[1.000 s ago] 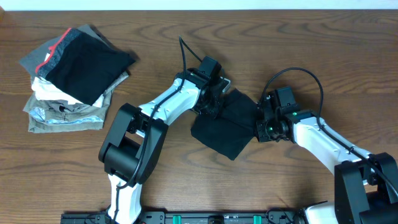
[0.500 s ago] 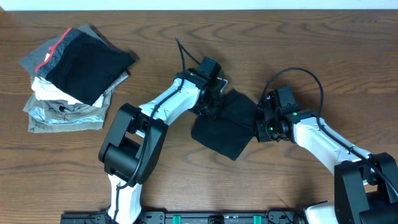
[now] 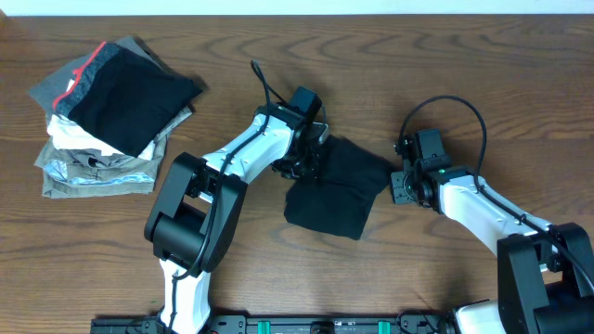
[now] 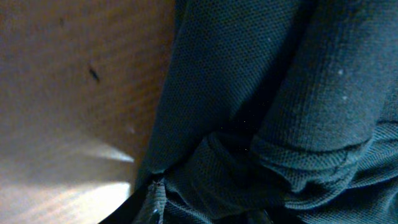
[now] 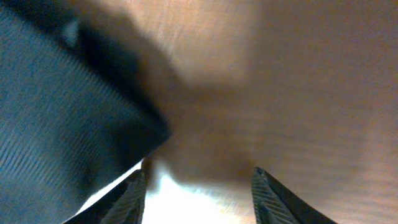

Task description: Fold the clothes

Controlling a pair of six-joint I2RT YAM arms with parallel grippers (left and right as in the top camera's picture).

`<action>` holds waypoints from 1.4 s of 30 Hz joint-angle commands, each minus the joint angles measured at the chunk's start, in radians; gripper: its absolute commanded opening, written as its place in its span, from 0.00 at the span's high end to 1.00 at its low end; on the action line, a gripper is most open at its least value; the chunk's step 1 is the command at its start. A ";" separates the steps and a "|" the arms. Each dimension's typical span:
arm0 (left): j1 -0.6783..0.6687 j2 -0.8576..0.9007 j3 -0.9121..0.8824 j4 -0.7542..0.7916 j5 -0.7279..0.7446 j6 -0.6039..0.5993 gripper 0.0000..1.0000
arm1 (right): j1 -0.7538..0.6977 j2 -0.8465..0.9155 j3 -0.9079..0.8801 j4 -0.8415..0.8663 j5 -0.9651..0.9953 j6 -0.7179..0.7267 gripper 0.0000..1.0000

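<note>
The black T-shirt [image 3: 336,190] lies folded into a small square on the wooden table, between my two arms. My left gripper [image 3: 308,165] is at the shirt's upper left edge. In the left wrist view the dark fabric [image 4: 261,93] fills the middle and right of the frame and bunches into the jaws [image 4: 205,211], and the gripper is part open with fabric between its fingers. My right gripper [image 3: 397,186] is just off the shirt's right corner. In the right wrist view its fingers [image 5: 199,177] are open and empty over bare wood, with the shirt's corner [image 5: 56,112] to their left.
A pile of folded garments [image 3: 111,111], grey, white, red-trimmed and black on top, sits at the far left. The table's back edge [image 3: 297,11] runs along the top of the overhead view.
My right gripper has let go of the shirt's right corner and drawn back to the right. The shirt has settled flatter and turned slightly. My left gripper has shifted a little toward the table's near edge.
</note>
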 commanded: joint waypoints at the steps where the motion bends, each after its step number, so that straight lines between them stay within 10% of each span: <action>1: 0.002 0.039 -0.023 -0.034 0.005 -0.063 0.62 | -0.009 0.010 -0.010 0.041 0.054 -0.035 0.44; 13: -0.002 0.007 -0.023 -0.079 0.097 -0.042 0.67 | -0.009 0.009 -0.009 0.106 0.054 -0.050 0.38; 31: 0.062 -0.227 -0.023 -0.035 -0.158 0.028 0.32 | -0.007 -0.253 0.042 -0.072 -0.080 -0.049 0.31; 42: 0.157 -0.146 -0.023 0.044 0.188 0.191 0.20 | 0.020 -0.253 0.042 -0.130 -0.153 -0.048 0.31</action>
